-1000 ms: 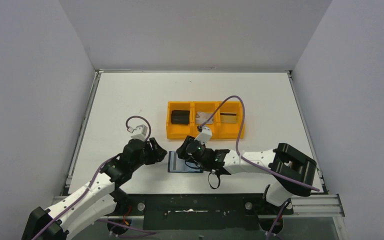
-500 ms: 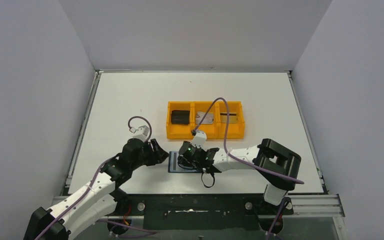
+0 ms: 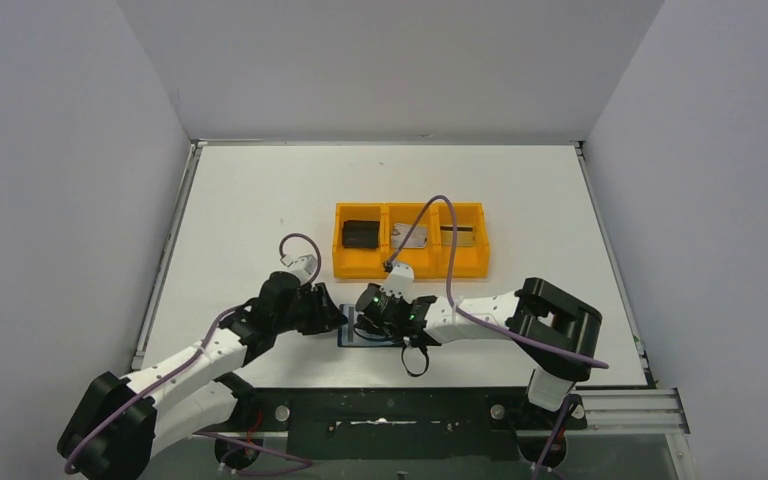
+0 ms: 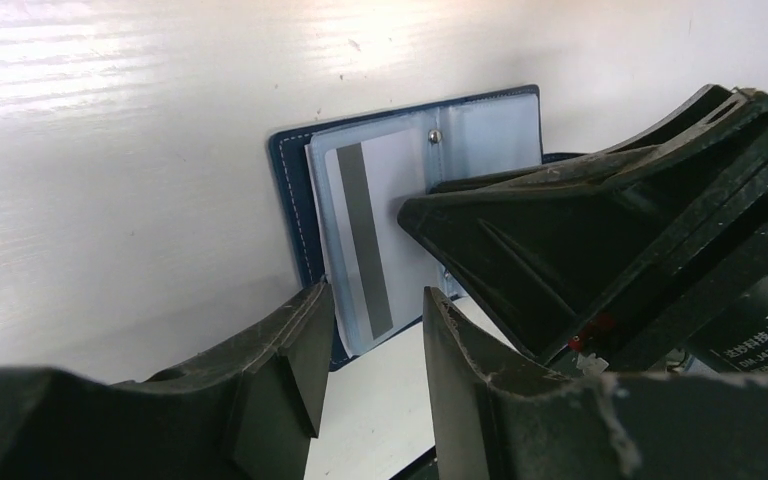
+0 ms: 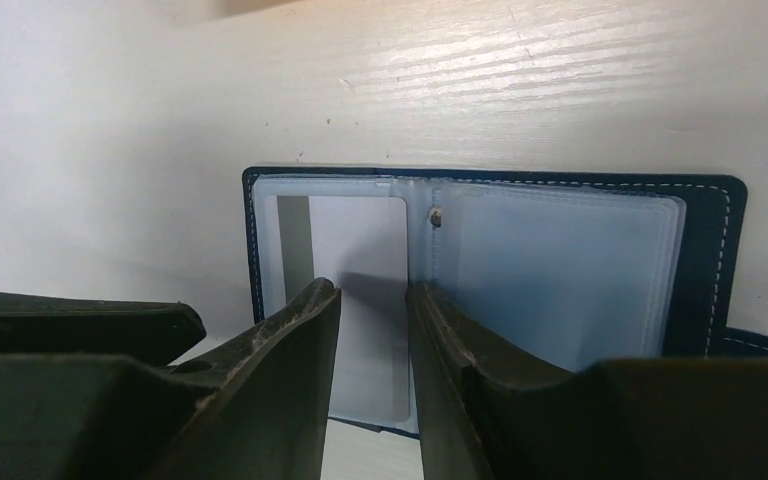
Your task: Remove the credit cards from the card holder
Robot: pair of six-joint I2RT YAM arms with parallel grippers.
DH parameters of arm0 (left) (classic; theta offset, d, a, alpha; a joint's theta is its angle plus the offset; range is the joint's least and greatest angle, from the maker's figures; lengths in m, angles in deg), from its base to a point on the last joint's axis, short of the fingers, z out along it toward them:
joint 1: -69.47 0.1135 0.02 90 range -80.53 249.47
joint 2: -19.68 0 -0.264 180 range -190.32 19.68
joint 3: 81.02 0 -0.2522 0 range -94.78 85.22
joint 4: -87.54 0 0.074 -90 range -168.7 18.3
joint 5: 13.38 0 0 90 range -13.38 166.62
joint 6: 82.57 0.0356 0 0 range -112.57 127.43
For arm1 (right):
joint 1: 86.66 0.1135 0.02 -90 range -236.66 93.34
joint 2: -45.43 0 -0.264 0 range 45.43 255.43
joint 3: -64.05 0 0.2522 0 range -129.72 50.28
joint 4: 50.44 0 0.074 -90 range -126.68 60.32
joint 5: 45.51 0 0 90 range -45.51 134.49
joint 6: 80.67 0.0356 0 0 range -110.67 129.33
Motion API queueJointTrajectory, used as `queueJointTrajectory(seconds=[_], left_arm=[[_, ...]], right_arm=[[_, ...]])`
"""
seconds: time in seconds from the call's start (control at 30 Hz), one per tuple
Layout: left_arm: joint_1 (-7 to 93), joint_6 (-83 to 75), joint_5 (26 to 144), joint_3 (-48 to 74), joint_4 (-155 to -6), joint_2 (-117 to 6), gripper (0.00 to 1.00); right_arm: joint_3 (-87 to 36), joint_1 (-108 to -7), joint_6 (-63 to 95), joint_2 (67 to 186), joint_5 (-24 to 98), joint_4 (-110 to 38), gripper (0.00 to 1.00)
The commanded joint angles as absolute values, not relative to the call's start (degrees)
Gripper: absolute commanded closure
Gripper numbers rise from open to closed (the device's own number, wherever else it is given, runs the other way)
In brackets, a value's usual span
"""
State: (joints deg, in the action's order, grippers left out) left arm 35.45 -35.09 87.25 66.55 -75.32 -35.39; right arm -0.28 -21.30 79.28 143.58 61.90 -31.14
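Observation:
The card holder (image 5: 700, 250) lies open on the table, navy outside with pale blue pockets. A silver-white credit card (image 4: 370, 230) with a grey stripe sits in its left pocket (image 5: 355, 240). My left gripper (image 4: 375, 295) is open at the holder's left edge, nothing between its fingers. My right gripper (image 5: 372, 290) is open with a narrow gap, its tips down on the pocket holding the card. From above, both grippers (image 3: 336, 319) (image 3: 366, 322) cover most of the holder (image 3: 352, 338).
An orange three-compartment tray (image 3: 410, 273) stands just behind the holder. It holds a black object (image 3: 360, 234), a silver card (image 3: 412, 237) and a gold card with a dark stripe (image 3: 457, 235). The right arm's cable loops over the tray.
My left arm has reached right to the holder's edge and its jaws have narrowed. My right gripper lowered toward the holder, then held still.

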Motion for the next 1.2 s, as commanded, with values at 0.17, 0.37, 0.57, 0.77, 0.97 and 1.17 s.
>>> queueJointTrajectory(seconds=[0.17, 0.37, 0.57, 0.77, 0.97, 1.17], left_arm=[[35.12, -32.83, 90.86, 62.55, -80.04, -41.09, 0.63], [34.17, -31.54, 89.36, 60.17, -78.07, -44.05, 0.65], [33.85, -31.46, 89.31, 60.06, -78.67, -44.83, 0.66], [33.6, -30.74, 89.98, 58.85, -78.59, -47.29, 0.66], [33.09, -29.99, 90.57, 58.16, -78.7, -47.43, 0.68], [32.82, -28.55, 92.68, 56.87, -78.44, -51.32, 0.74]], right_arm=[[4.08, -21.4, 80.61, 140.28, 63.14, -36.35, 0.67], [4.87, -21.29, 79.13, 138.64, 63.07, -38.32, 0.66], [6.86, -23.38, 77.48, 135.45, 61.35, -39.58, 0.66], [5.26, -23.13, 77.23, 137.49, 60.5, -37.72, 0.67], [1.65, -21.48, 79.71, 141.49, 63.31, -30.34, 0.69], [3.23, -21.36, 80.85, 141.2, 63.16, -32.32, 0.7]])
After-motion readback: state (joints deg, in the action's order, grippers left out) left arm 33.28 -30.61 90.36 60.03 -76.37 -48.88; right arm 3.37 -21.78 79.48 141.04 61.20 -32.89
